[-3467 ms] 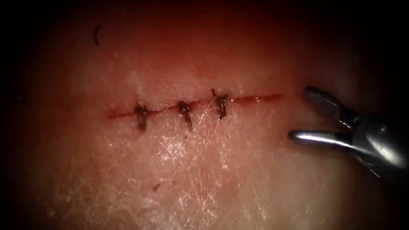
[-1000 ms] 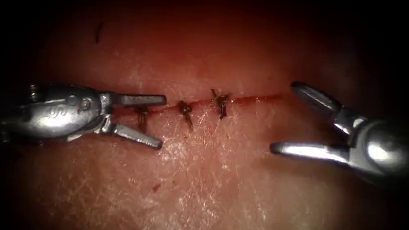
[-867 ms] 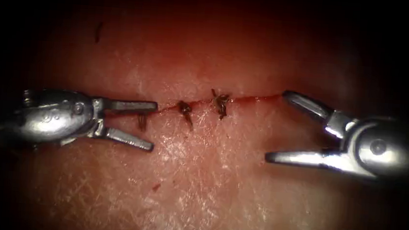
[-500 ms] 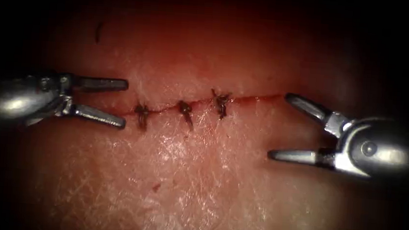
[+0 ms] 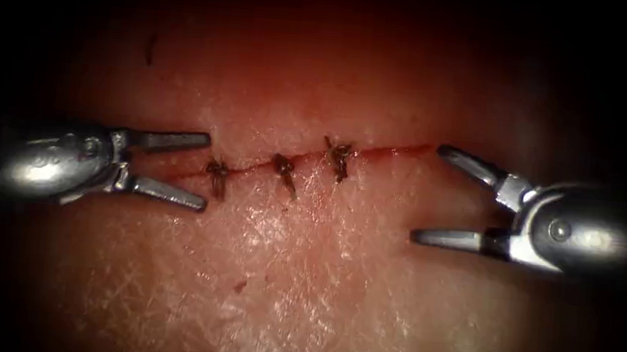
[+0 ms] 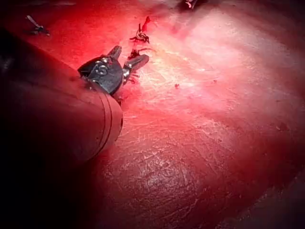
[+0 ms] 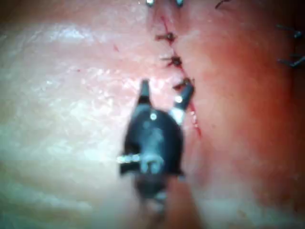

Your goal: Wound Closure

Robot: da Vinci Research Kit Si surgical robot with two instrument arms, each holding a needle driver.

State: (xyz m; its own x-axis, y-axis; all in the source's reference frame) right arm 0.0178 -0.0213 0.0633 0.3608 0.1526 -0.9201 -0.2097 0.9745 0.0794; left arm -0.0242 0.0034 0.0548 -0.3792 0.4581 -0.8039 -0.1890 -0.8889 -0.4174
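the right tool (image 5: pixel 424 194) hangs at the right end of the cut (image 5: pixel 300 160), jaws spread wide and holding nothing: its upper jaw points at the cut's right tip, its lower jaw lies over pale tissue (image 5: pixel 306 272) below the line. in the right wrist view the same tool (image 7: pixel 164 93) sits with its two jaws apart, one tip just beside the nearest knot, the other over bare tissue (image 7: pixel 62 95) to the side of the cut (image 7: pixel 186 100).

across the wound, the left tool (image 5: pixel 205 173) rests at the cut's left end, jaws also parted and empty, the upper one above the line and the lower one below it, both tips just short of the left knot (image 5: pixel 217 172). the left wrist view shows this tool (image 6: pixel 131 55) with its jaws open toward the stitches, above tissue (image 6: pixel 200 143) that looks red in this view's light.

between the two tools three dark knots close the cut: the left one, the middle knot (image 5: pixel 283 168) and the right knot (image 5: pixel 339 154), each with short cut ends standing off it. right of the last knot the cut runs on as a thin red line, unstitched, up to the right tool's upper jaw.

farther back, on the tissue well above and left of the cut, lies a short dark thread scrap (image 5: pixel 149 47). the needle cannot be made out in these frames; neither tool holds it, thread or tissue.
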